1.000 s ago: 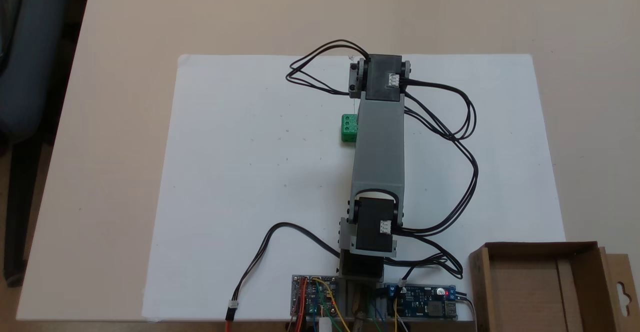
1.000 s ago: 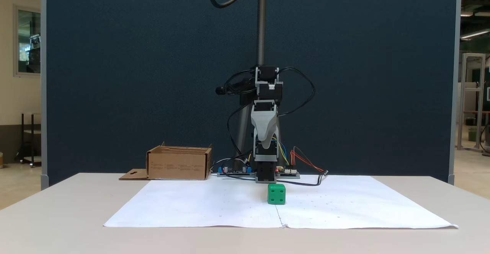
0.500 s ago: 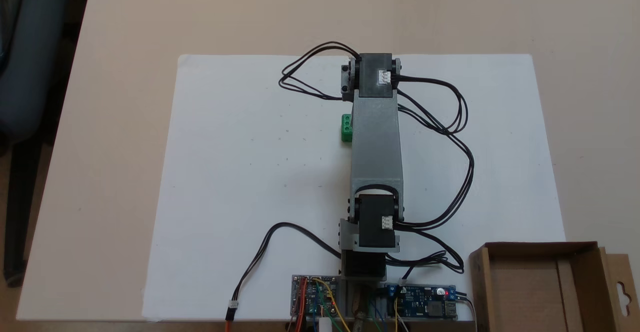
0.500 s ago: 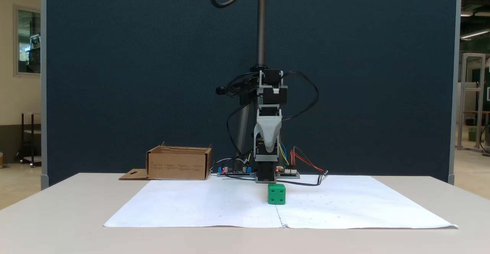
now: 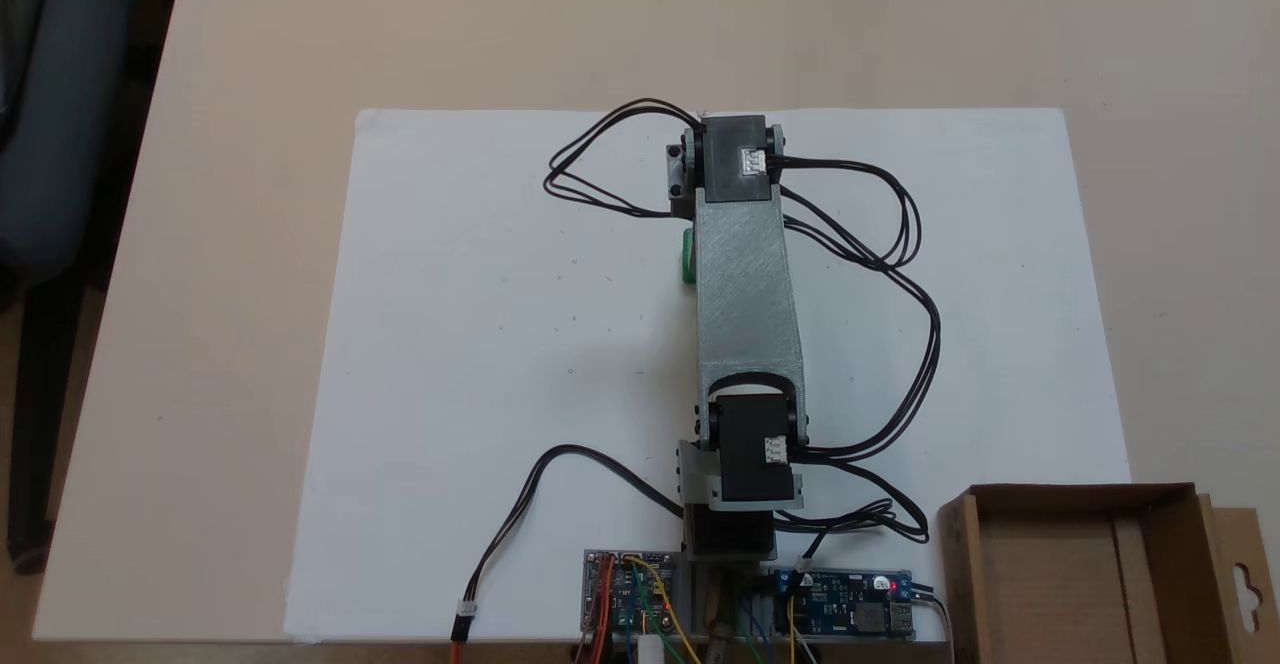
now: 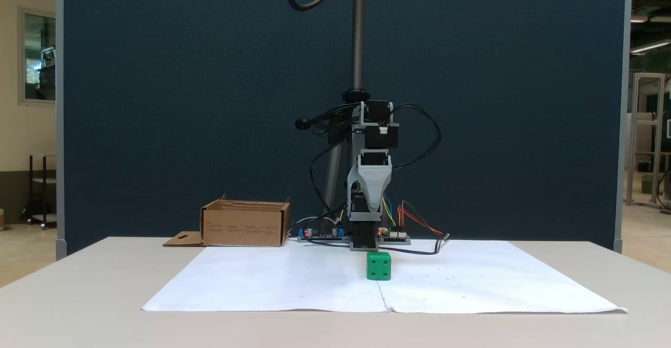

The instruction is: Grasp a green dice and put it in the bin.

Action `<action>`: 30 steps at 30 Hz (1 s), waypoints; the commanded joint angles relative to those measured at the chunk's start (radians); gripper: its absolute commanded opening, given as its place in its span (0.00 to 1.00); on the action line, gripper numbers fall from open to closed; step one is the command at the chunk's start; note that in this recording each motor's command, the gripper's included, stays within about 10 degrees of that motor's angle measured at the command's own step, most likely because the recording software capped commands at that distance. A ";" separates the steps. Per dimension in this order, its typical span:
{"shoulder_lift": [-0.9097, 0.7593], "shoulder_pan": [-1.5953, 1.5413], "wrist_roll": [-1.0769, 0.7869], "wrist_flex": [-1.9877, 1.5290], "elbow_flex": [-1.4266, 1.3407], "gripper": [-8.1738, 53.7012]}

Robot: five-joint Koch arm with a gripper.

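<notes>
From above, my grey forearm covers all but a thin edge of the green dice [image 5: 688,256], and my claw [image 6: 373,209] hangs tip-down above the dice [image 6: 378,265] with one jaw behind the other, so I cannot tell how wide it stands. The dice is a smooth cube with sunken round pips, resting on the white paper sheet [image 6: 293,282]. The brown cardboard bin [image 6: 245,224] sits well apart; its printed lines are too small to read, and it is cut off at the frame corner in a fixed view [image 5: 1172,556].
</notes>
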State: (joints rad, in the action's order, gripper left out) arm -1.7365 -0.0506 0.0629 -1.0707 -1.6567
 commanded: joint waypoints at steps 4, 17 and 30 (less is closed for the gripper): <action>-0.035 -0.014 -0.021 -0.025 0.003 0.89; -0.026 0.000 -0.018 -0.020 0.002 0.87; 0.034 0.037 0.014 0.166 -0.072 0.86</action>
State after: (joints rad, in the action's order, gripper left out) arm -1.6858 0.0000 0.0660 -0.9817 -1.7457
